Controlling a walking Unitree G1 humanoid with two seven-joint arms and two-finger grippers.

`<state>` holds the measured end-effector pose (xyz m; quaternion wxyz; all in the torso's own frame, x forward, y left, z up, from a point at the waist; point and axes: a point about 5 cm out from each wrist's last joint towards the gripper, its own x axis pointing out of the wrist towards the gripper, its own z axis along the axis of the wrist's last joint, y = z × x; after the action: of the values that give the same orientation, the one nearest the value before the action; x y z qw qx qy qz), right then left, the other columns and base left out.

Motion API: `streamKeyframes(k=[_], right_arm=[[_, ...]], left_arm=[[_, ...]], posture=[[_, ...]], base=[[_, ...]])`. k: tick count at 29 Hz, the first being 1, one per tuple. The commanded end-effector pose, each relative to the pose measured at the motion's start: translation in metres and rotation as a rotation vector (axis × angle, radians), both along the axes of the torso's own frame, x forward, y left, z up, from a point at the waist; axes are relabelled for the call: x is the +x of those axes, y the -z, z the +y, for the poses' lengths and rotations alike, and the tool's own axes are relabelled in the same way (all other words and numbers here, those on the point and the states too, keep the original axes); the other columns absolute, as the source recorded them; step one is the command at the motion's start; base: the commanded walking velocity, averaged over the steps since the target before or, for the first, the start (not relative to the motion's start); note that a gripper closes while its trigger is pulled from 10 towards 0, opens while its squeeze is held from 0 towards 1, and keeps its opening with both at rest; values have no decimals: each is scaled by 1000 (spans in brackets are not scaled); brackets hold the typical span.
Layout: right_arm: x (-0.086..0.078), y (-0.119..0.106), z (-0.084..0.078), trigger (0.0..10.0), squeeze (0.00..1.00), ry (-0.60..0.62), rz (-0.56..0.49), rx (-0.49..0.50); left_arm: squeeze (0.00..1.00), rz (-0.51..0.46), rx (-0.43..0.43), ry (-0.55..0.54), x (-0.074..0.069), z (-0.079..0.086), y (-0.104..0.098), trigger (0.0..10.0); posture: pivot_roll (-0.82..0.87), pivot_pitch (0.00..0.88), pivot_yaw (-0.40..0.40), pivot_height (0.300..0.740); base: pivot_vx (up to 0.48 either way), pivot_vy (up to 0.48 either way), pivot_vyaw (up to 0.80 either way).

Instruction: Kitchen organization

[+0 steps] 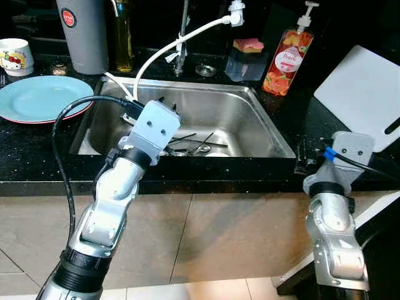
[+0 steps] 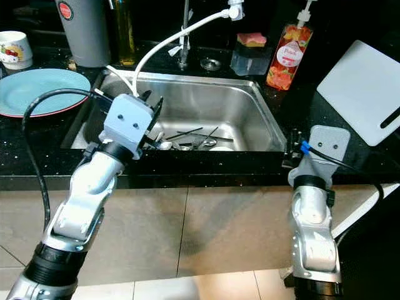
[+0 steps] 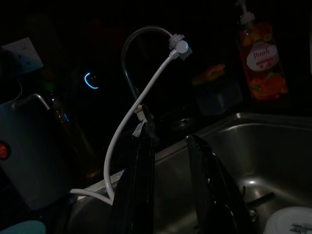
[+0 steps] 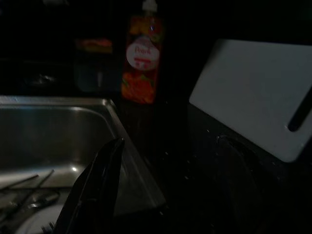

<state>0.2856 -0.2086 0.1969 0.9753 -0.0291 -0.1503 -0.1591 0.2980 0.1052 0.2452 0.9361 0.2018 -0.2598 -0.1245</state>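
We stand at the black worktop [image 1: 37, 175] facing the steel sink [image 1: 262, 122]. Our left pincer [image 3: 170, 195] hangs over the sink's rim at about nine o'clock of the basin, fingers parted with nothing between them. Our right pincer [image 4: 97, 195] sits low by the worktop's edge at the sink's three o'clock; we cannot tell whether it is released or clenched.

The things to tidy lie on the sink floor: a tangle of cutlery [image 2: 187, 142], thin dark sticks crossed over spoons, with a white dish [image 3: 292, 222] just beside them. We judge the cutlery light, stiff and slippery on wet steel, best pinched across a handle's middle, one piece at a time. The dish looks fragile and smooth; its rim is the only hold.

At ten o'clock lies a blue plate [image 1: 37, 97]; at two o'clock a white cutting board [image 1: 365, 94] beyond the soap bottle [image 1: 287, 59].
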Motion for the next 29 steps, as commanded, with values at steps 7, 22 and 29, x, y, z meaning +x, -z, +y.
streamKeyframes(k=[7,22,29], right_arm=[[-7,19,-10,10000,0,38,62,-30],[-39,53,-55,10000,0,316,183,-88],[-17,15,-31,10000,0,198,34,-43]], left_arm=[[0,-45,83,73,-23,-13,18,10000],[0,38,86,120,-29,-7,33,10000],[0,10,-69,93,-15,-11,2,10000]], posture=[[199,0,-111,740],[184,7,-119,740],[179,10,-119,740]], base=[[0,0,0],[0,0,0],[0,0,0]])
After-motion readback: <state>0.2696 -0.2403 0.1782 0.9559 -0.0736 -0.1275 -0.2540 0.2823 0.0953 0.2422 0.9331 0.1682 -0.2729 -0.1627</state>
